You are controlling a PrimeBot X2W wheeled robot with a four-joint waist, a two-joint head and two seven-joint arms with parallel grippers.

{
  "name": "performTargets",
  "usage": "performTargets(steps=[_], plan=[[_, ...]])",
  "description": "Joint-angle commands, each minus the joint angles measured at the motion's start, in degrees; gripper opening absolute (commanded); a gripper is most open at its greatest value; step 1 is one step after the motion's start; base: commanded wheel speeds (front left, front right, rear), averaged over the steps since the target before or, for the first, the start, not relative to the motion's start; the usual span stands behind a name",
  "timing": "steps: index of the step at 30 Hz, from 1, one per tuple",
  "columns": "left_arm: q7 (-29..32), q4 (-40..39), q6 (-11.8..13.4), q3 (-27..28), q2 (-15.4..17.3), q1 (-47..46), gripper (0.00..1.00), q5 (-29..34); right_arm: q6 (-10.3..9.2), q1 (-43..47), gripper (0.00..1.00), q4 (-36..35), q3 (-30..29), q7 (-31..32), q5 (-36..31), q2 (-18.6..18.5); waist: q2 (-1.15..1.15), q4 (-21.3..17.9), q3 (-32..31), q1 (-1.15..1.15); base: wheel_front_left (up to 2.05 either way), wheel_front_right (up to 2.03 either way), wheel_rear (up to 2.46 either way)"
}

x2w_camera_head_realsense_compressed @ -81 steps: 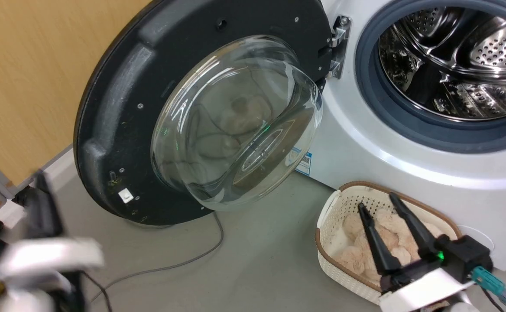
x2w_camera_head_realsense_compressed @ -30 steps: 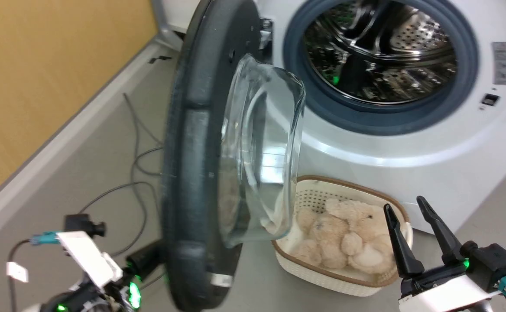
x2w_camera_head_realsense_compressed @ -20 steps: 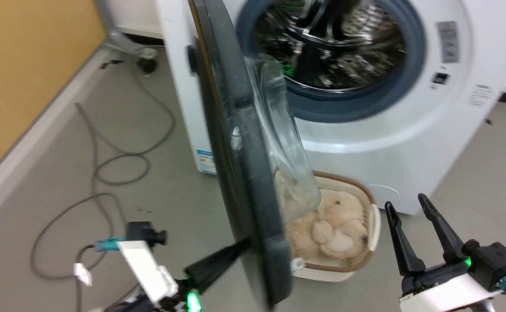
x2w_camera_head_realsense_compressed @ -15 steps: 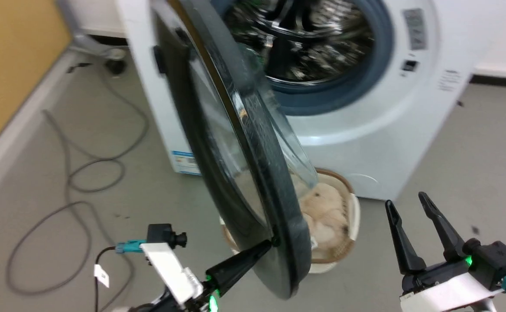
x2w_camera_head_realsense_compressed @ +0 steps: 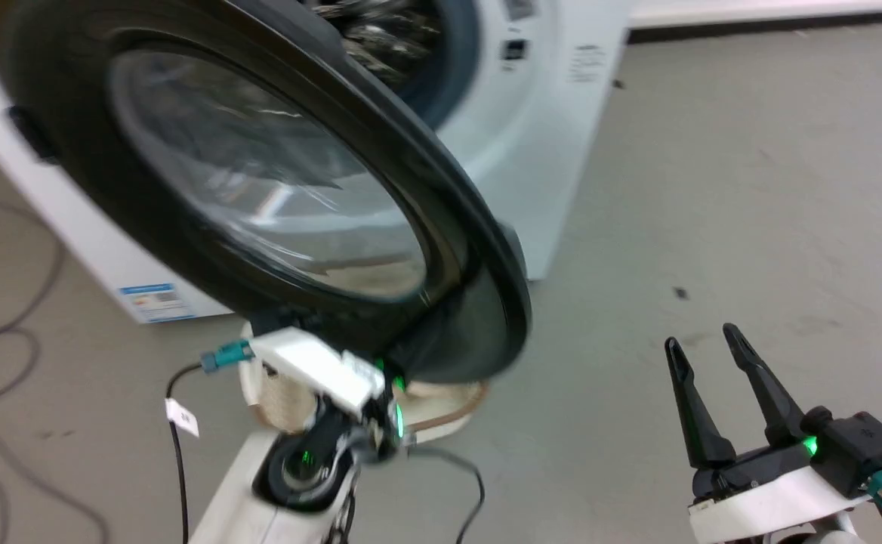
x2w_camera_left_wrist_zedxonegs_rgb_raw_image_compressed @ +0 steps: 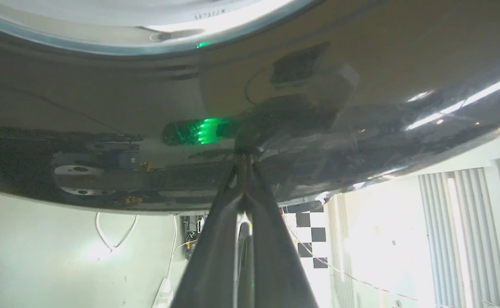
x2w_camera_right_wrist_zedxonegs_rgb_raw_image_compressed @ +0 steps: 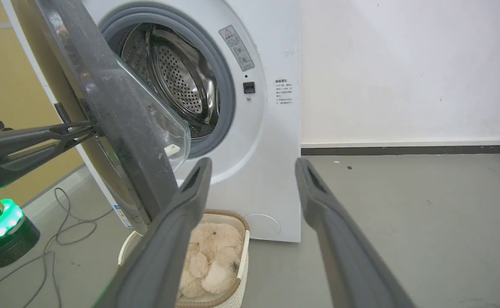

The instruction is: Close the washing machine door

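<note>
The washing machine door (x2w_camera_head_realsense_compressed: 260, 189), a black-rimmed disc with a glass centre, stands partly open with its glossy outer face toward my head camera. Seen from the right wrist, the door (x2w_camera_right_wrist_zedxonegs_rgb_raw_image_compressed: 117, 115) is angled in front of the washing machine (x2w_camera_right_wrist_zedxonegs_rgb_raw_image_compressed: 267, 128), and the steel drum (x2w_camera_right_wrist_zedxonegs_rgb_raw_image_compressed: 177, 77) is still exposed. My left gripper (x2w_camera_right_wrist_zedxonegs_rgb_raw_image_compressed: 91, 126) is shut, its tips pressed against the door's outer face. The left wrist view has those tips (x2w_camera_left_wrist_zedxonegs_rgb_raw_image_compressed: 243, 158) touching the shiny door (x2w_camera_left_wrist_zedxonegs_rgb_raw_image_compressed: 104, 128). My right gripper (x2w_camera_head_realsense_compressed: 701, 340) hangs open over bare floor, right of the door and holding nothing.
A white woven basket (x2w_camera_right_wrist_zedxonegs_rgb_raw_image_compressed: 215, 256) with a beige plush toy sits on the floor under the door, against the machine's front. Grey cables (x2w_camera_head_realsense_compressed: 3, 340) loop over the floor at the left. A white wall with a dark skirting (x2w_camera_right_wrist_zedxonegs_rgb_raw_image_compressed: 404, 149) runs to the machine's right.
The door has swung from wide open toward the machine, with my left gripper pushing its outer face. The head camera has turned along with it. The right gripper has moved too, still open.
</note>
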Motion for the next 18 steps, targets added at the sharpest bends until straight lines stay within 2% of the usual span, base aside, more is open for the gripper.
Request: performTargets(steps=[1, 9, 14, 18], plan=[[-1.73, 0.87, -0.49, -0.31, 0.03, -2.02, 0.00, -0.41, 0.05, -0.88, 1.00, 0.23, 0.11, -0.49, 0.31, 0.39, 0.00, -4.01, 1.83, 0.00, 0.00, 0.00, 0.00], [-17.75, 11.88, -1.12, -2.48, 0.03, -13.35, 0.00, -3.03, 0.05, -1.64, 1.00, 1.52, 0.98, -1.11, 0.59, 1.19, 0.00, -8.99, 2.06, 0.00, 0.00, 0.00, 0.00], [-20.63, 16.51, -2.05, -4.56, 0.03, -16.62, 0.00, -5.06, 0.05, -1.38, 1.00, 1.88, 0.80, -1.28, 0.62, 1.39, 0.00, -9.30, 1.56, 0.00, 0.00, 0.00, 0.00], [-20.36, 18.06, -2.61, -6.72, 0.03, -16.40, 0.00, -4.12, 0.05, -0.84, 1.00, 1.83, 0.24, -1.34, 0.64, 1.42, 0.00, -7.55, 0.82, 0.00, 0.00, 0.00, 0.00]])
